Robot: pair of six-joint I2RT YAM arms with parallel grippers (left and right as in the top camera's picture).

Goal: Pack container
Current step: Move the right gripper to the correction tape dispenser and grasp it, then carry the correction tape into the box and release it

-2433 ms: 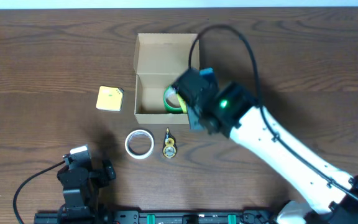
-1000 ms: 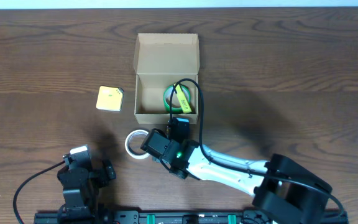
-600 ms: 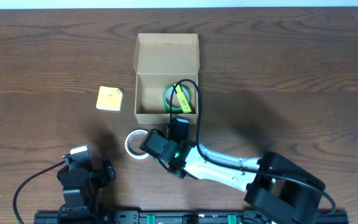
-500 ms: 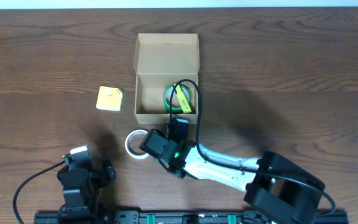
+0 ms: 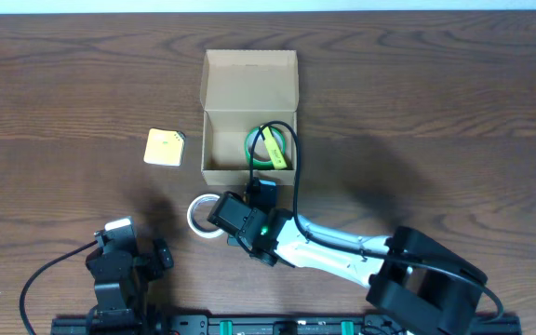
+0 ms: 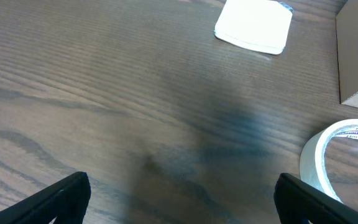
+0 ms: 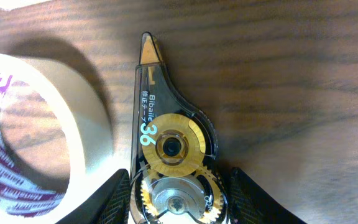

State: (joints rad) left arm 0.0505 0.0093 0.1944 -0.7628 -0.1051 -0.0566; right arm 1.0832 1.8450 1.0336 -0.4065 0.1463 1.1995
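overhead: the container (image 5: 249, 93) sits open on the counter (image 5: 454, 93), flap laid back toward 12, with a green tape roll (image 5: 250, 149) inside near its 4 o'clock corner. the right end effector (image 5: 245, 219) is just off the box's 6 o'clock wall, so the box is at 12 from it, near but apart. the left end effector (image 5: 124, 237) is down at 7, with the box at 1 from it, well apart.

left wrist: its fingers (image 6: 61, 198) are spread wide, nothing between them. the box corner peeks in at 2, a yellow pad (image 6: 253, 25) at 12, a white tape roll (image 6: 344, 155) at 4.

right wrist: fingers (image 7: 118, 198) flank the back of a correction tape dispenser (image 7: 166, 124) lying flat. can't tell if they're actually pinching it.
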